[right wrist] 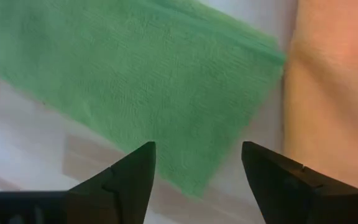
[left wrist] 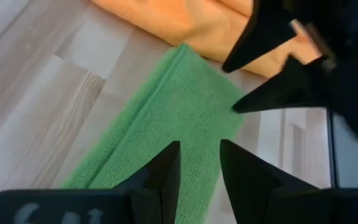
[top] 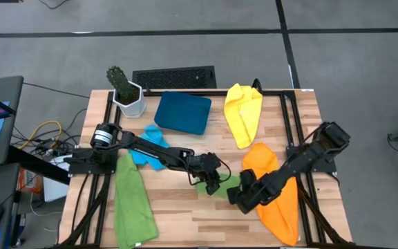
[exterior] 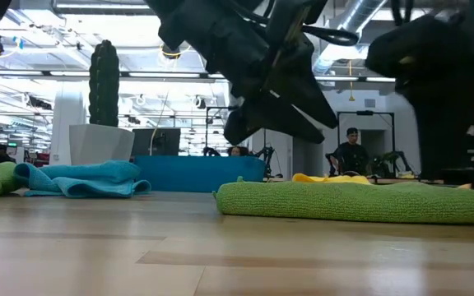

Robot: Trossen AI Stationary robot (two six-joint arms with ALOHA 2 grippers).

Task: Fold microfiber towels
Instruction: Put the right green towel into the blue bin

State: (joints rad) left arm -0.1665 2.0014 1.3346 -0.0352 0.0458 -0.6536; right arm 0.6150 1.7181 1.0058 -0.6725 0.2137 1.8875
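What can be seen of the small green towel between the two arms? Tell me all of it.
The small green towel is a soft, finely ribbed cloth, folded into a narrow flat strip lying on the wooden table. One end lies close beside the orange towel. The left pincer and the open right pincer hover over it, neither gripping.

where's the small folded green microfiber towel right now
High view: the small folded green microfiber towel lies centre-front on the table, between both grippers, beside the orange microfiber towel.

2 grippers meet over a small folded green towel (top: 228, 185): left gripper (top: 213, 181) just left of it, right gripper (top: 242, 197) just right, over the orange towel (top: 275, 200).
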